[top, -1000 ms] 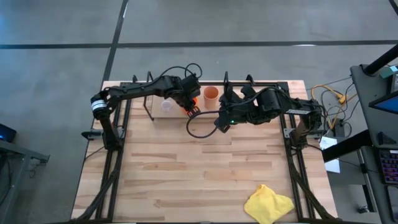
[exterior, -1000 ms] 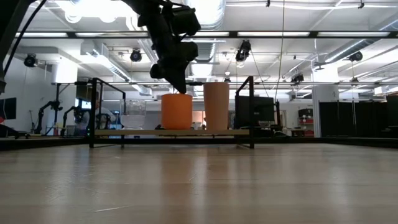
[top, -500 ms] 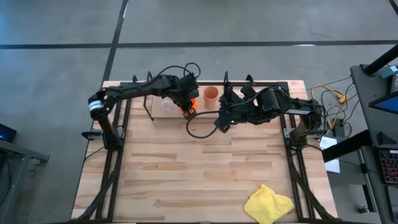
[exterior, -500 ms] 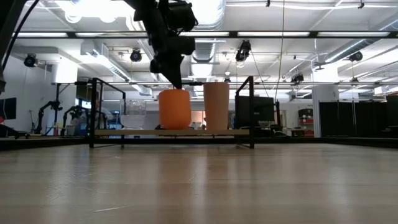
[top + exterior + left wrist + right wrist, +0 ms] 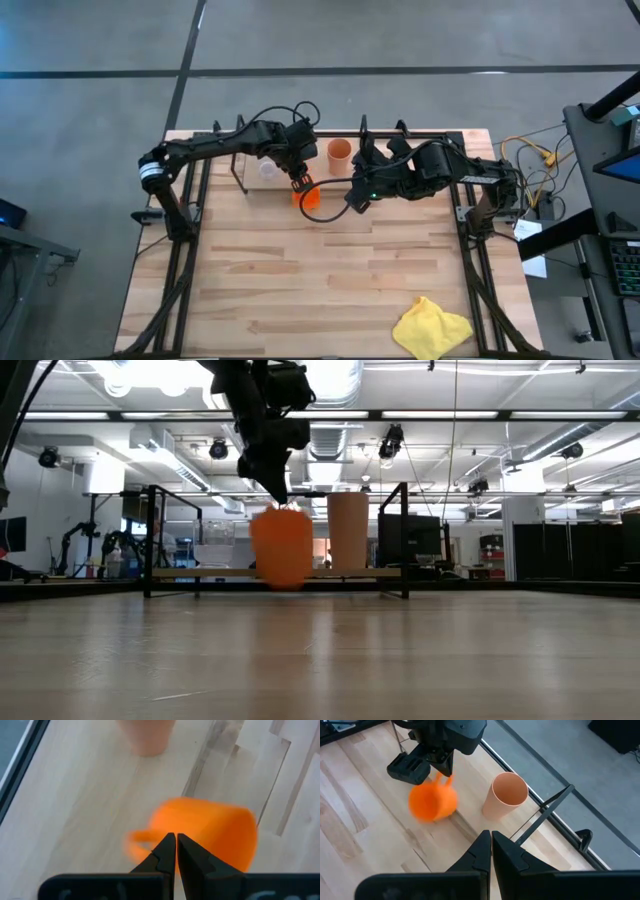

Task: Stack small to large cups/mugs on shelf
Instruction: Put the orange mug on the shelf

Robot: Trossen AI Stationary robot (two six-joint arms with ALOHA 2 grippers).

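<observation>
The bright orange mug (image 5: 312, 197) shows blurred and tipped at the near edge of the black wire shelf (image 5: 405, 540), handle (image 5: 444, 779) uppermost. My left gripper (image 5: 298, 180) is shut just above the mug (image 5: 210, 837), its tips beside the handle. The terracotta-tan tumbler (image 5: 340, 152) stands upright on the shelf's pale board. The tiny clear glass (image 5: 268, 170) stands to its left on the same board. My right gripper (image 5: 350, 200) is shut and hovers near the shelf's right part, touching nothing. My left gripper points down at the orange mug's handle side (image 5: 150, 837) with shut fingers. Blur hides the place, so I cannot tell whether the fingertips (image 5: 447, 769) touch the handle.
A crumpled yellow cloth (image 5: 432, 328) lies near the table's near right corner. A black cable (image 5: 325, 215) loops above the table between the two grippers. Bare wood spreads over the table's middle and near left.
The left gripper had its tips at the rim of the upright orange mug on the shelf board. It then shifted slightly left and toward the table's near edge. The mug tilted, then tipped and dropped past the board's near edge. It is blurred in motion now.
</observation>
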